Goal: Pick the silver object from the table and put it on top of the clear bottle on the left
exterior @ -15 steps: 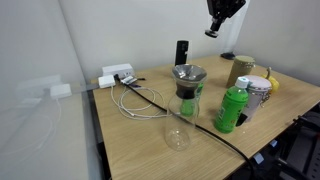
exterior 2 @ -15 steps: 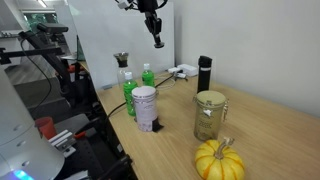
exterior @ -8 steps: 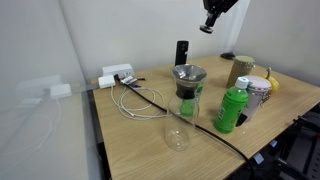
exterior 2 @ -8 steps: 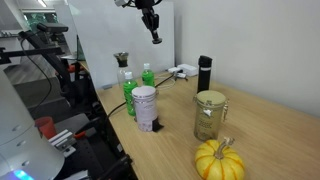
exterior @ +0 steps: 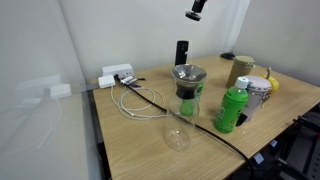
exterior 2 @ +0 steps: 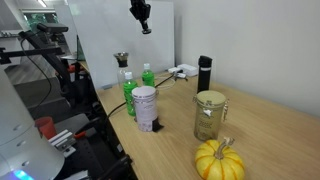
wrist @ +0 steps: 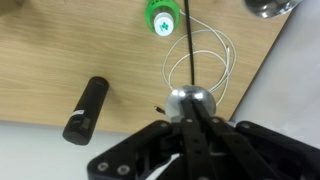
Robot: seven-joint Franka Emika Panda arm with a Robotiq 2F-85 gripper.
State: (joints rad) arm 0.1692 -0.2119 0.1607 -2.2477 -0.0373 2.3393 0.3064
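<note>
In the wrist view my end effector [wrist: 190, 118] looks pinched on the silver object [wrist: 192, 98], though I can't be sure. It's a small cap: stiff, light and slippery, best held by the thin knob on its top. An exterior view shows the clear bottle [exterior: 186, 95], well below the end effector, with its fragile glass.

The gripper [exterior 2: 145, 27] is hanging high over the table [exterior 2: 265, 125], fingers pointing downward; their spacing is too small to judge. Well below it, the clear bottle [exterior 2: 122, 64] with its dark funnel top and a green bottle [exterior 2: 147, 76] are standing. Farther from the gripper, a labelled can [exterior 2: 145, 108], a glass jar [exterior 2: 208, 114], a pumpkin [exterior 2: 218, 159] and a black cylinder [exterior 2: 204, 73] are resting.
</note>
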